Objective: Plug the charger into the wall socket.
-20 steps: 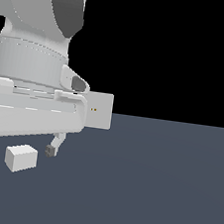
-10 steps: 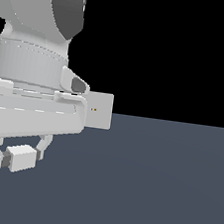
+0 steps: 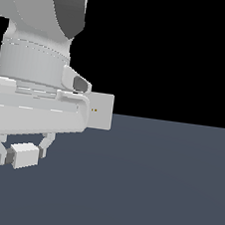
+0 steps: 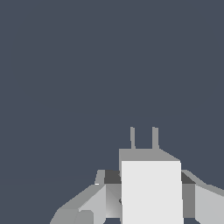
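Observation:
The charger (image 3: pixel 24 155) is a small white block low at the exterior view's left, on or just above the dark floor. My gripper (image 3: pixel 22 154) straddles it, with a finger pressed against each side. In the wrist view the charger (image 4: pixel 151 192) fills the gap between the fingers (image 4: pixel 194 197), and its two prongs (image 4: pixel 132 138) point away from the camera. The wall socket (image 3: pixel 100 112) is an upright white square plate with two tiny orange dots. It stands farther back, to the right of the charger, and my arm hides its left part.
My arm's large white gripper housing and wrist (image 3: pixel 35 64) fill the exterior view's left. The dark grey-blue floor (image 3: pixel 164 191) stretches across the exterior view's right. The background above it is black.
My gripper rose slightly and moved a little to the exterior view's right with the charger. Its fingers had first closed in from a wider spread onto the block's sides.

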Available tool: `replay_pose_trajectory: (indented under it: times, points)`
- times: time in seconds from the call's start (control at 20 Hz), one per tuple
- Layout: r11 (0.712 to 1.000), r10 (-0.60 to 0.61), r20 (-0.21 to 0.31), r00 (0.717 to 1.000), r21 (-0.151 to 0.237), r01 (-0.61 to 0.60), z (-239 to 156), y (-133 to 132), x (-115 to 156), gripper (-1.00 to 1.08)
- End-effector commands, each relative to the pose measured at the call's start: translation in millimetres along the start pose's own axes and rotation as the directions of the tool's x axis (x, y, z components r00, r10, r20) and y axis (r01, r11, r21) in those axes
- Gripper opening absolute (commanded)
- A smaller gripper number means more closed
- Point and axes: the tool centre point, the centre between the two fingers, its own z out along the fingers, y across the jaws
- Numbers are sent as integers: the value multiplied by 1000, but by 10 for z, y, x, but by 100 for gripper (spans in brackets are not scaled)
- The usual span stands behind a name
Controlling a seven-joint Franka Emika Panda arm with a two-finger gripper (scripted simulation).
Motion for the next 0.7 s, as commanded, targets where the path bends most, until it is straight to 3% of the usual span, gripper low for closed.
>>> replay_pose_trajectory:
  times: [0.0,0.35,0.65]
  points:
    - [999,34,-1,999,-3,-34,-32,35,25,-100]
    - [980,196,-4,981,-15,-196,-174,207,115,-100]
    - [921,388,-9,922,-29,-388,-349,435,182,-100]
